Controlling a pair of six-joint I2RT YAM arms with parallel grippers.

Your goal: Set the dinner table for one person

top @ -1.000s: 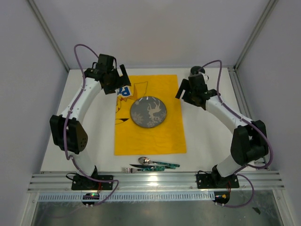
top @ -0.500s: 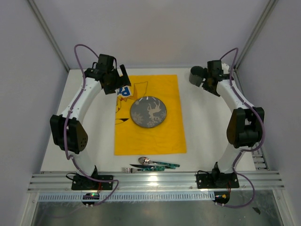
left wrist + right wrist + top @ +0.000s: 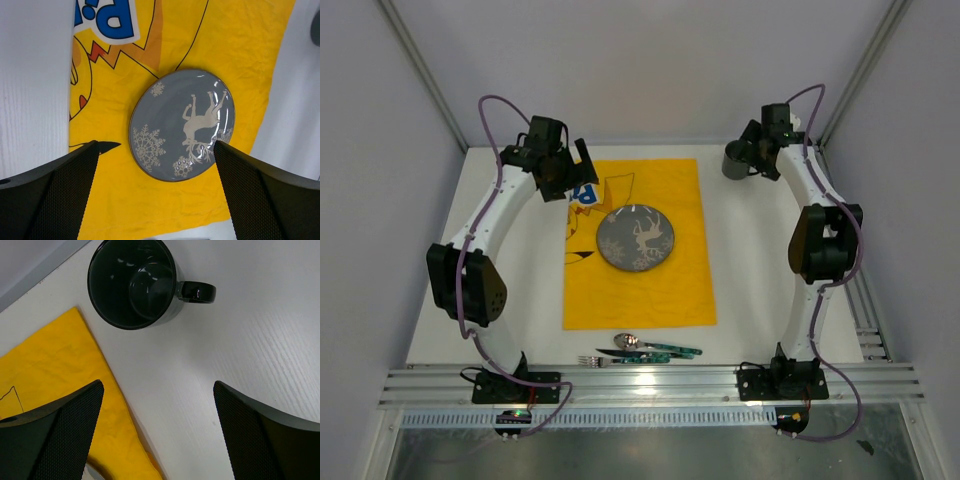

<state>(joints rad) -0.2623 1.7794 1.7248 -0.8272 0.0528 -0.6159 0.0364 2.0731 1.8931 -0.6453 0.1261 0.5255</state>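
White matte rectangular desk [image 3: 755, 275] lying under both arms | round grey reindeer plate [image 3: 636, 239] sitting on yellow cloth [image 3: 638, 292] | black mug [image 3: 737, 160] standing beside cloth | teal-handled cutlery [image 3: 645, 349] waiting unplaced at near edge | both jaws gaping apart, empty

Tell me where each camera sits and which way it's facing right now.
Top external: above and behind the bases, looking down on the dinner table, plate, mug; both arms show.
Left wrist: looks down at the plate on the yellow cloth; the open left gripper frames it.
Right wrist: looks down at the mug; open right gripper below.
Shared: all three show the cloth.
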